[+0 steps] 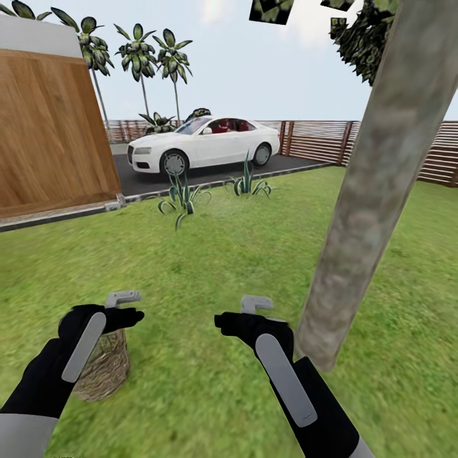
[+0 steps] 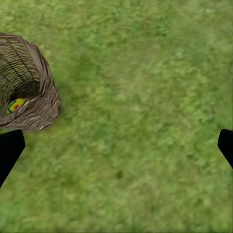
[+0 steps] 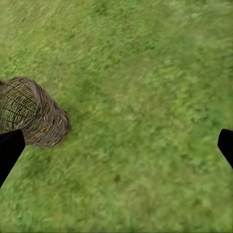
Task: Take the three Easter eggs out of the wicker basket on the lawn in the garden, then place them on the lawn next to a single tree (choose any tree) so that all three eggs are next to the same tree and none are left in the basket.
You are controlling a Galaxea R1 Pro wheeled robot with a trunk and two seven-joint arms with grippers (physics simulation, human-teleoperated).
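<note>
Both tools, left and right, hang spread over the lawn. The wicker basket sits under the left arm, one Easter egg inside, near the tree.

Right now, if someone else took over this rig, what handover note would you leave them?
Left gripper: open, empty, above grass.
Right gripper: open, empty, above grass.
The round light-brown woven-twig wicker basket sits on the green lawn under the left arm, near the thick grey-brown tree trunk.
One yellow egg with blue zigzag lines is visible inside; the others cannot be made out.
Done: no eggs seen on the grass.
Left: take the eggs out and set them beside the trunk.
</note>
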